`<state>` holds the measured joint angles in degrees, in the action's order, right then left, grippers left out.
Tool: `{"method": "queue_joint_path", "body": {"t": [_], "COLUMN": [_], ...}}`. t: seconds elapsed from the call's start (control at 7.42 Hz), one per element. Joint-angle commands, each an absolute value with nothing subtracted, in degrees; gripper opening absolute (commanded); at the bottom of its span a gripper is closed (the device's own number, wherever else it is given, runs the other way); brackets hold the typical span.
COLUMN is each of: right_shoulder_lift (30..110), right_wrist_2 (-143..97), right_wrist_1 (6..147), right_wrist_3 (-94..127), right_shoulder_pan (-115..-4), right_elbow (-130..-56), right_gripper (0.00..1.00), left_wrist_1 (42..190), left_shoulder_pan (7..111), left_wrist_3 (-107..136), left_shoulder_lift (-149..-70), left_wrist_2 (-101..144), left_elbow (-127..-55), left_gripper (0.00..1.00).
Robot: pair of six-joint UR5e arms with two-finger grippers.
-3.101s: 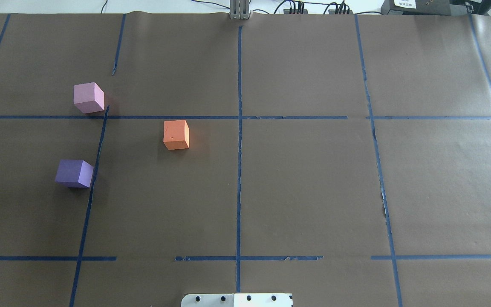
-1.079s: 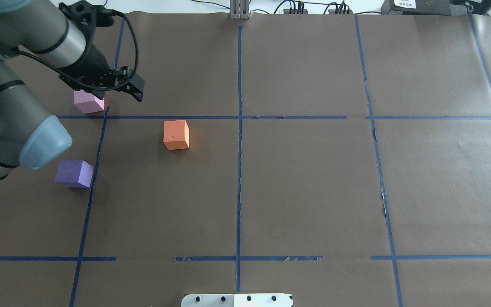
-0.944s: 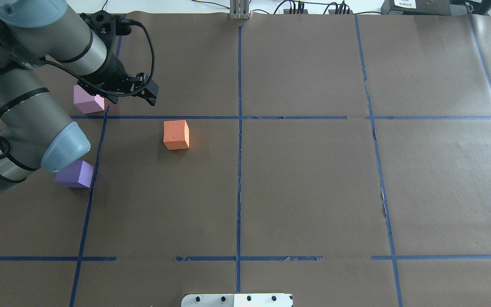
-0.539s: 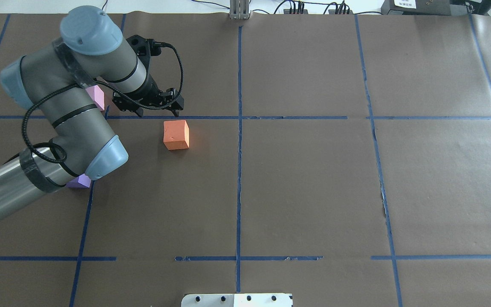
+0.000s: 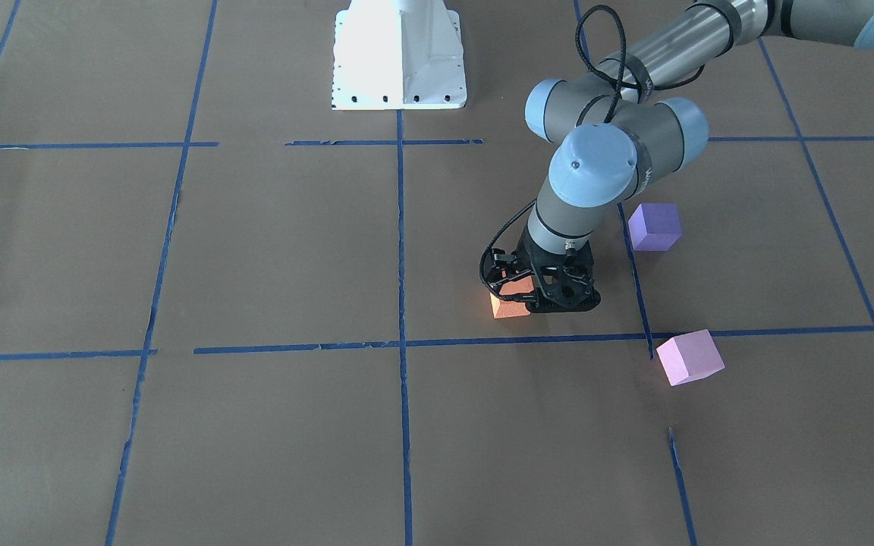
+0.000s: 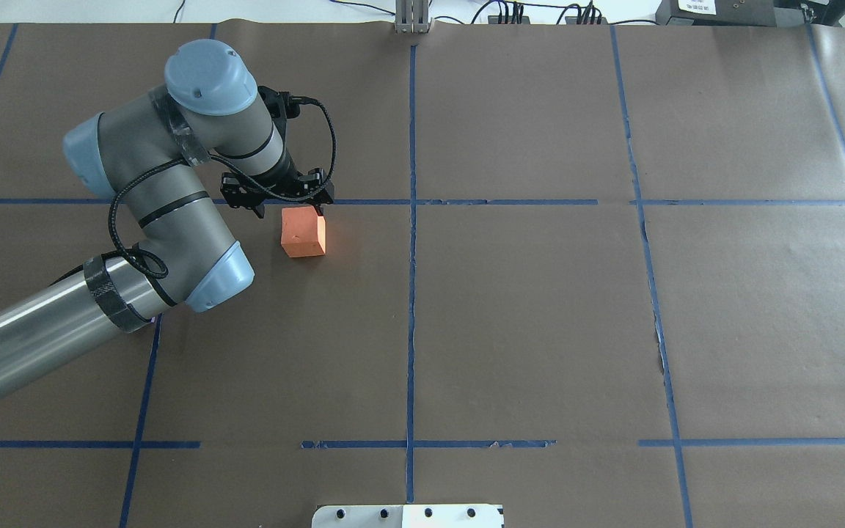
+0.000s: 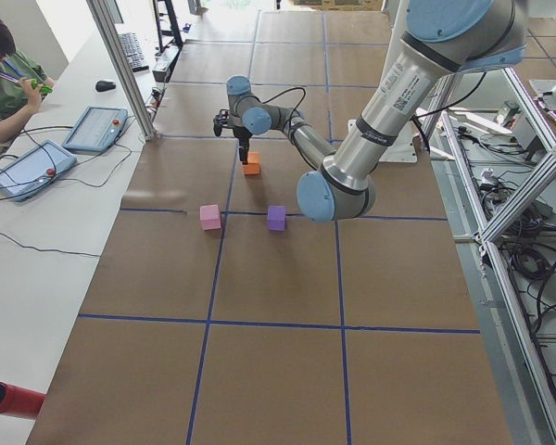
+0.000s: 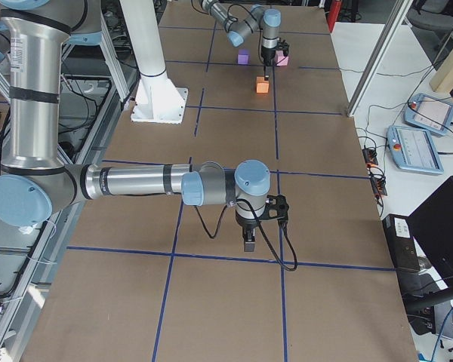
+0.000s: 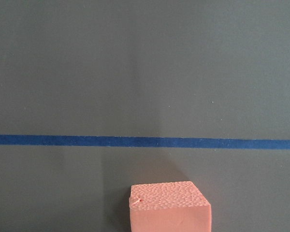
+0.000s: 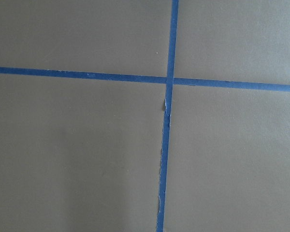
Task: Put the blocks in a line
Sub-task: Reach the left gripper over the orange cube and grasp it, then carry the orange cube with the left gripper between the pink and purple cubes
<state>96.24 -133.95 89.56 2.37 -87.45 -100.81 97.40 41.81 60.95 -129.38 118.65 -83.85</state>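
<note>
The orange block [image 6: 304,233] sits on the brown paper left of the centre tape line; it also shows in the front view [image 5: 507,305] and low in the left wrist view [image 9: 170,207]. My left gripper [image 6: 289,207] is open and hangs over the block's far edge, fingers spread to either side, holding nothing. In the front view the gripper [image 5: 542,297] hides part of the orange block. The purple block [image 5: 654,226] and the pink block [image 5: 689,356] lie apart, hidden by my arm in the overhead view. My right gripper [image 8: 248,243] hangs over bare paper; I cannot tell if it is open.
Blue tape lines [image 6: 411,293] divide the paper into squares. The robot's white base plate [image 5: 399,53] is at the near table edge. An operator [image 7: 5,65] sits by tablets beyond the far edge. A metal post [image 6: 412,18] stands at the far edge.
My left arm came in from the left, passed over the pink block and moved right and down to the orange block. The blocks have not moved.
</note>
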Motion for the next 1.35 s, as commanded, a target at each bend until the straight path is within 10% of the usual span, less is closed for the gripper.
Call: {"method": "queue_joint_path", "body": {"t": [0.0,0.67,0.94,1.21], "right_shoulder_lift": [96.2,96.2,96.2,96.2], "right_wrist_2": [-133.9,-133.9,-133.9,-133.9], "right_wrist_1": [89.6,89.6,89.6,89.6], "right_wrist_3": [2.4,2.4,2.4,2.4], "right_shoulder_pan": [-87.5,-87.5,-87.5,-87.5], "right_elbow": [-100.8,-100.8,-100.8,-100.8], "right_gripper": [1.0,1.0,1.0,1.0], "left_wrist_1": [98.6,102.8,102.8,98.0], "left_shoulder_pan": [40.4,38.7,38.8,42.1], "left_wrist_3": [62.7,66.4,67.2,66.0], "left_shoulder_lift": [-129.2,-129.3,-129.3,-128.4], "left_wrist_2": [118.0,114.7,114.6,115.0], "left_elbow": [-82.7,-80.3,-80.5,-87.1], "left_gripper": [1.0,0.94,0.2,0.0]}}
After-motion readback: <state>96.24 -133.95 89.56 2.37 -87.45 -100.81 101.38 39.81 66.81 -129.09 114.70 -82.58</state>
